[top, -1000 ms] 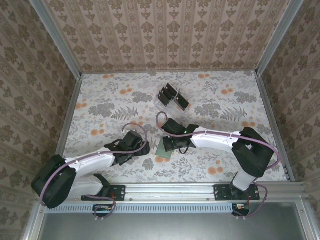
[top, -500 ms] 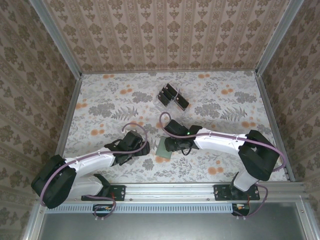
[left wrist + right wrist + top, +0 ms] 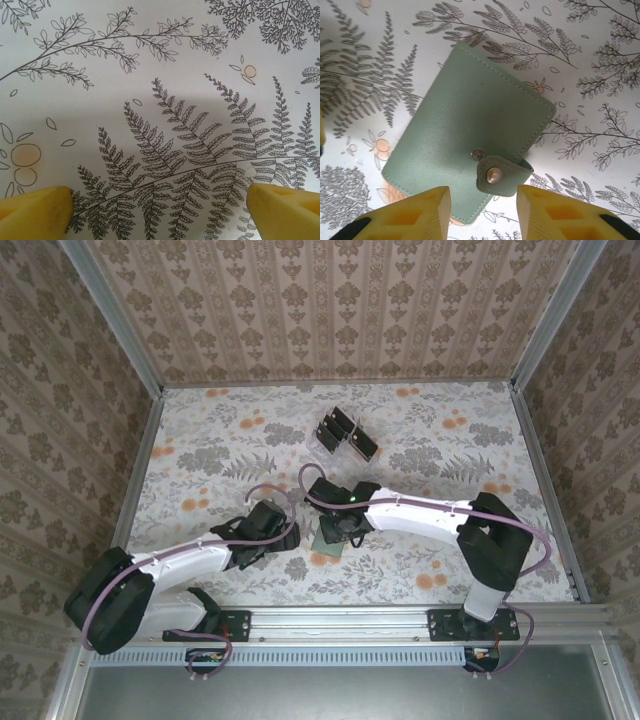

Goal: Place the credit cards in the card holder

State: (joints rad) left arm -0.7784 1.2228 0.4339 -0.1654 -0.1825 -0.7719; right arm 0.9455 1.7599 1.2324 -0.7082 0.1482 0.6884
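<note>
The card holder [image 3: 470,125] is a flat grey-green wallet lying closed on the floral tablecloth, near the front centre [image 3: 327,542]. Its snap tab [image 3: 501,176] is unfastened and sits beside the metal stud [image 3: 478,154]. My right gripper [image 3: 484,215] hovers open just above the wallet's tab edge, with one yellow finger [image 3: 415,215] on each side of the tab and nothing held. In the top view this gripper [image 3: 338,527] covers part of the wallet. The dark credit cards [image 3: 345,434] stand in a clear rack at the back centre. My left gripper [image 3: 160,212] is open over bare cloth, left of the wallet [image 3: 272,524].
The rack [image 3: 352,443] stands well behind both grippers. Patterned walls enclose the table on the left, right and back, with a metal rail [image 3: 340,620] along the near edge. Open cloth lies to the far left and far right.
The right arm has shifted a little to the left, so its gripper now sits more squarely over the wallet. The left arm has not moved.
</note>
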